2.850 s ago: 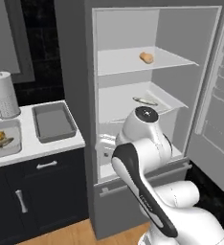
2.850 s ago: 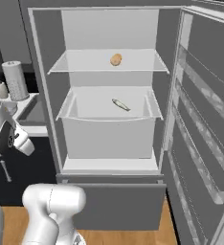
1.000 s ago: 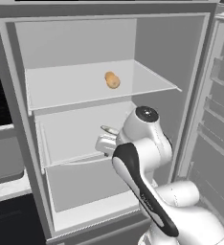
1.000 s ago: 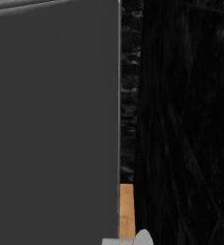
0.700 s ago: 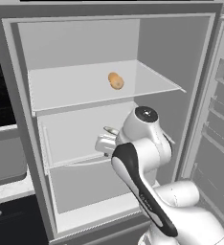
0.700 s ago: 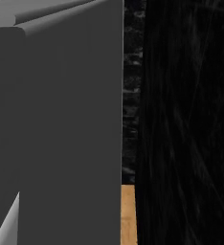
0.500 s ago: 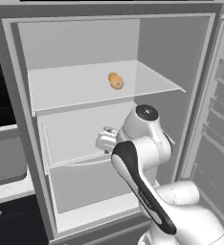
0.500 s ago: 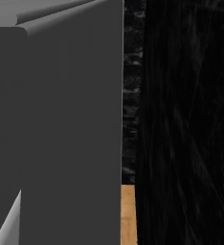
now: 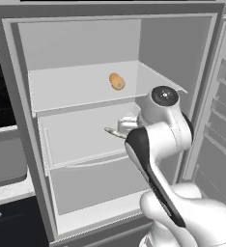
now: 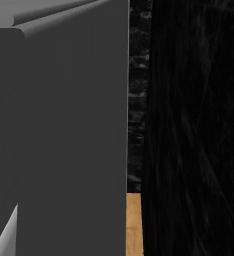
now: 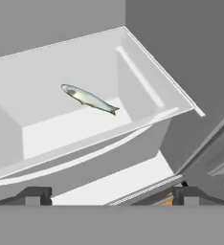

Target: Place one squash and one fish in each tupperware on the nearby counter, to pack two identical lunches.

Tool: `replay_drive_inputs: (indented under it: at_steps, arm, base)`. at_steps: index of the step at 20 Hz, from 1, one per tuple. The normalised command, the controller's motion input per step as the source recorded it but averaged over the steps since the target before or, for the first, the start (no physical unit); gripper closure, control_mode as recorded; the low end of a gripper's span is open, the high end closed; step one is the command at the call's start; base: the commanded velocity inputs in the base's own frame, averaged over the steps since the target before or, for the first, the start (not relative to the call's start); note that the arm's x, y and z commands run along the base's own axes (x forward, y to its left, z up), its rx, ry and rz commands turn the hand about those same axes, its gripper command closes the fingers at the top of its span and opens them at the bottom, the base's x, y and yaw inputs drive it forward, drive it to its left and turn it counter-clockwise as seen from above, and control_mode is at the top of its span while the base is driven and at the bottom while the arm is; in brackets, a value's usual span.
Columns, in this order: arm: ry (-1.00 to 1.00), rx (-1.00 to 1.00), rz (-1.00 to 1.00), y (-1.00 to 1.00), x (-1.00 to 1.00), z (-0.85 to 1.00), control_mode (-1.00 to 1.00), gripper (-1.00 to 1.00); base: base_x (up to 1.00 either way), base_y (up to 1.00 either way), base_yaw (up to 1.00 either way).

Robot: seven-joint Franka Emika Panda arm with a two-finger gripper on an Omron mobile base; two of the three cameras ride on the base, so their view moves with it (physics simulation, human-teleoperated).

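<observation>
While the open fridge [image 9: 23, 120] stands straight ahead in the left base view, the white arm [image 9: 156, 159] rises from the lower right and bends toward its middle level, hiding most of the hand behind its own elbow. One squash [image 9: 117, 81], orange-tan and roundish, sits alone on the upper shelf [image 9: 66, 91], toward the right half of it and well apart from the arm. One fish [image 11: 89, 98] lies on the clear shelf below that one, above the pale drawer [image 11: 147, 91]; the hand view shows it slim and silvery grey-green, resting on the see-through shelf with the drawer showing beneath, its length running on a slant, touching neither side wall. In the left base view a little of that fish [image 9: 113, 131] shows just left of the arm's wrist. The gripper [image 11: 111, 195] hangs in front of the drawer and above its front edge, well short of the fish, with its two dark fingertips [image 11: 35, 195] set far apart at the bottom corners of the hand view, jaws spread wide and nothing between them. So the count is one squash, one fish, one drawer and two shelves. At the far left of the left base view a strip of the white counter [image 9: 6, 190] shows over dark cabinets. The right base view gives a flat dark grey panel [image 10: 64, 135] close to the lens, a black wall beside it and a sliver of wooden floor [image 10: 133, 225].
</observation>
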Motion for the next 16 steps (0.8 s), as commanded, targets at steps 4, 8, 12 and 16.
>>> replay_drive_inputs:
  at_steps: [4, 8, 12, 16]
  arm:
    - [0.24, -0.01, 0.28, -0.68, 0.41, -0.03, -1.00, -1.00]
    - [0.42, -0.07, 0.43, -0.24, 0.31, -0.27, -1.00, -1.00]
    - [0.15, -0.21, 0.33, 0.47, 0.23, -0.44, -1.00, -1.00]
    - [-0.25, -0.06, 0.09, 0.15, 0.27, -0.50, -1.00, -1.00]
  base:
    - [0.00, 0.00, 0.00]
    - [0.00, 0.00, 0.00]
    - [0.00, 0.00, 0.00]
    - [0.00, 0.00, 0.00]
